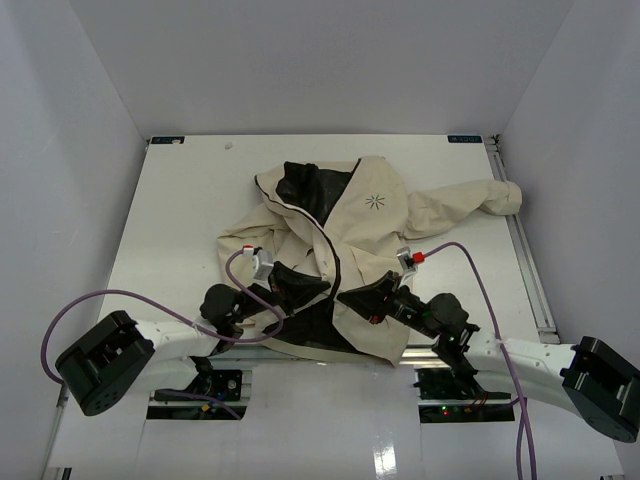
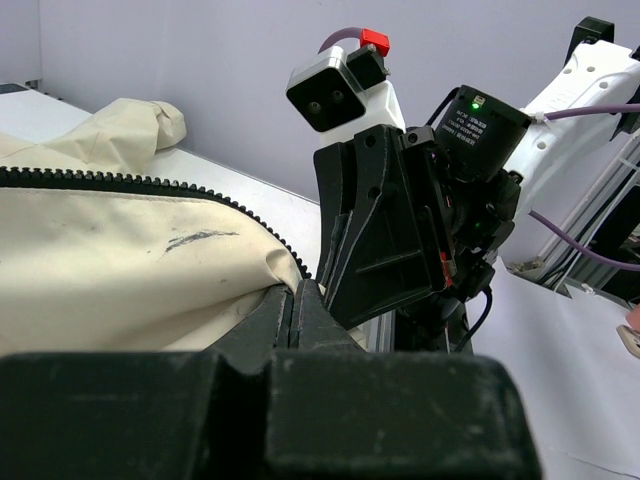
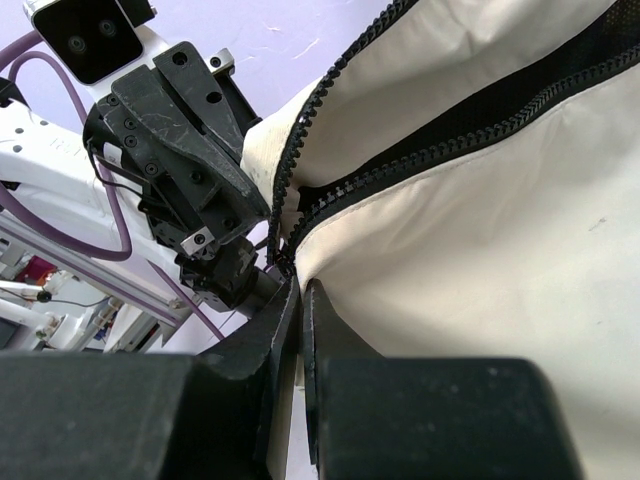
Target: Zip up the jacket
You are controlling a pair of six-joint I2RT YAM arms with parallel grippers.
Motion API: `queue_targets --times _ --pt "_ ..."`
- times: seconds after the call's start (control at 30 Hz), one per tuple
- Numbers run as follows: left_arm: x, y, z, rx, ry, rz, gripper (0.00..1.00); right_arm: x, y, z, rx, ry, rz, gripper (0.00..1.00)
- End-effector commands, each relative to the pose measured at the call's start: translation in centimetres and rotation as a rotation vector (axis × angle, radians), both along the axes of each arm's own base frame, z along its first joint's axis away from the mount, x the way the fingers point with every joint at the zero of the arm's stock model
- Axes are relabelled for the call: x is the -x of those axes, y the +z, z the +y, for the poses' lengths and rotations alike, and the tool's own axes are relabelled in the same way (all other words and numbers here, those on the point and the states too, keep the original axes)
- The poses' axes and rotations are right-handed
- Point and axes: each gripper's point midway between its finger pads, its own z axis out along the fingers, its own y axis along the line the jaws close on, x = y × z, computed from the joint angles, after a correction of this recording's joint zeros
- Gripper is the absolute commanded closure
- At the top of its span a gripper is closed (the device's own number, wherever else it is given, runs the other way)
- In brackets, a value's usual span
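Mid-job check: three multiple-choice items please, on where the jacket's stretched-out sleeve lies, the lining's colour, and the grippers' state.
1. The outstretched sleeve of the jacket lies: A at the far right of the table; B at its near left; C under the arm bases.
2. The lining is: A red; B black; C blue.
3. The left gripper and right gripper are: A both open; B one open, one shut; C both shut on the jacket.
Answers: 1 A, it stretches rightward in the overhead view; 2 B, black shows inside the open front; 3 C, each wrist view shows jaws pinched on cream fabric.
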Motion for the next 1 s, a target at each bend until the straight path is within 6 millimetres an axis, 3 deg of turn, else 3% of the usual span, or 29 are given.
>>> queue_targets --times 0.0,0.97 --pt "3.69 10.86 3.42 0.372 -0.003 -0.38 1.0 0.04 1.9 -0.11 -0.069 -0.005 -0.036 0.92" --pt "2.92 10.95 3.0 0.365 0.02 -0.39 1.0 0.54 1.54 -0.13 -0.057 0.015 -0.037 0.92"
